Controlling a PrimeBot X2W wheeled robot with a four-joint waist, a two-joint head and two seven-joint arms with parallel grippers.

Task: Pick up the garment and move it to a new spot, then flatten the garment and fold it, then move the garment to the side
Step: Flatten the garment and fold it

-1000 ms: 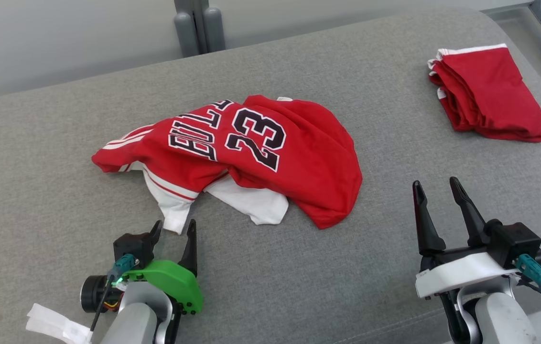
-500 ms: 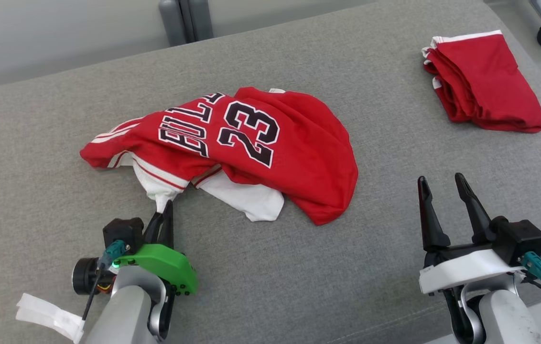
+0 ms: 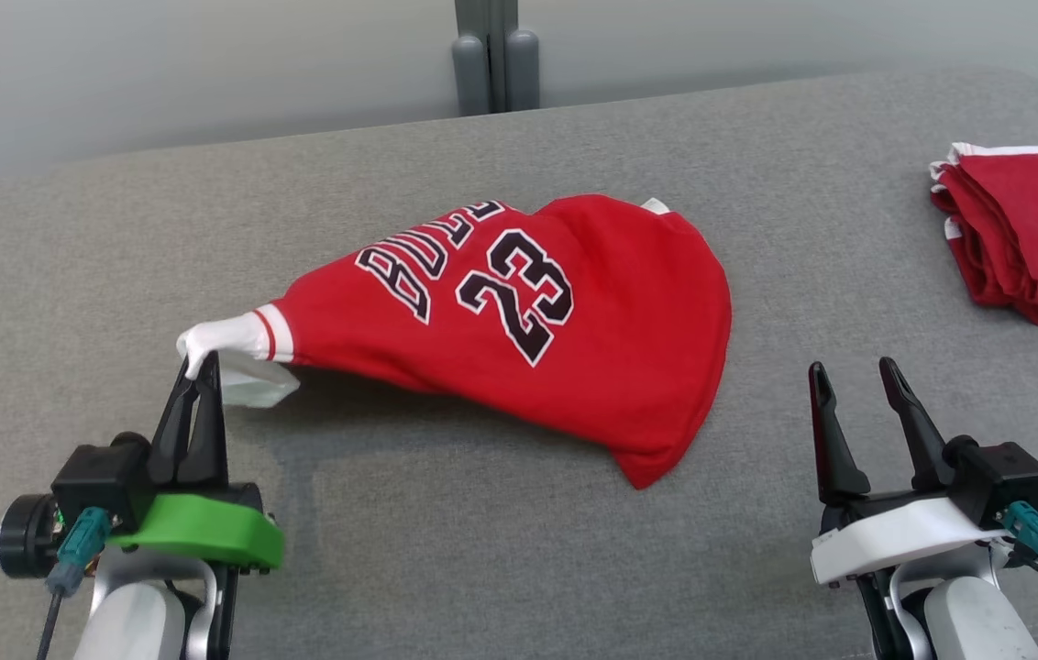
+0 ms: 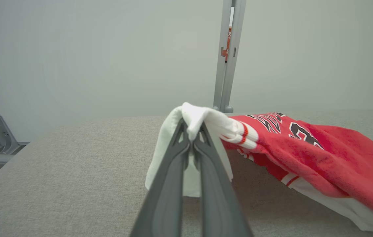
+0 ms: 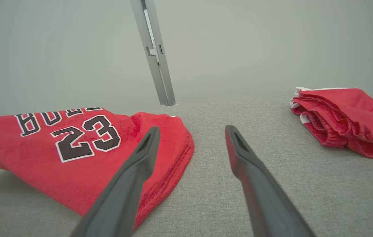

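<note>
You have a big grey bench (image 3: pixel 482 550) in front of you, with soft cloth on top. It has a pale wall behind it.

The garment (image 3: pixel 592 348) lies in the middle of the bench. It is a red sports shirt with white trim. You can read a big black "23" with white edges on it. Above the number are black letters that begin "BUL"; the rest bend into a crease and are hard to read. The right part of the shirt rests flat on the bench. The left part is lifted up, with a shadow under it.

A folded red cloth (image 3: pixel 1032 238) with a white edge sits at the far right of the bench, well apart from the shirt.

A grey post (image 3: pixel 493 55) stands behind the bench.

Your left gripper (image 3: pixel 198 371) is at the left end of the shirt. Its jaws are pressed together on the white cuff (image 3: pixel 216 337) and hold it up off the bench.

Your right gripper (image 3: pixel 852 367) is over the bench at the lower right, near the shirt's right edge but not touching it. Its jaws are apart with nothing between them.
</note>
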